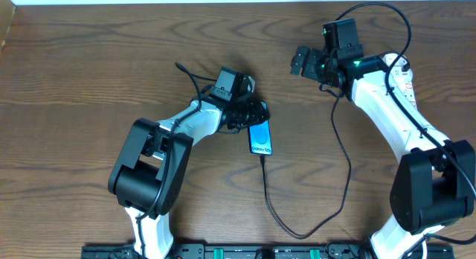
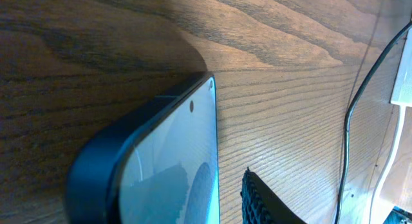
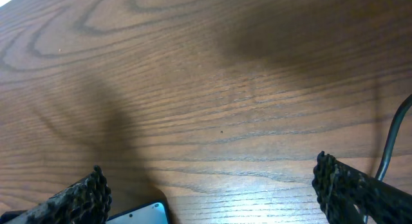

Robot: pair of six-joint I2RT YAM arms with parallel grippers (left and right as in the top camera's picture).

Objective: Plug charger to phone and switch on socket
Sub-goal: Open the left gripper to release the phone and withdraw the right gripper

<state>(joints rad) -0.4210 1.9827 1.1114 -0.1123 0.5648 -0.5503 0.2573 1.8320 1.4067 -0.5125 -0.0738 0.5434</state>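
The phone (image 1: 260,138) lies tilted in the middle of the table with its blue screen up. The charger's thin black cable (image 1: 269,203) meets the phone's near end, loops along the front and runs up towards the back right. My left gripper (image 1: 251,114) sits low at the phone's far end. In the left wrist view the phone (image 2: 161,166) fills the lower left, and one finger pad (image 2: 257,201) stands clear of its edge; the other finger is hidden. My right gripper (image 1: 309,65) hovers open above bare wood. The socket (image 1: 400,65) peeks out white behind the right arm.
The right wrist view shows wood grain between the wide-spread fingers (image 3: 87,198), with a corner of the phone (image 3: 145,215) at the bottom. In the left wrist view a white block (image 2: 403,82) and a white cord (image 2: 381,179) sit at the right edge.
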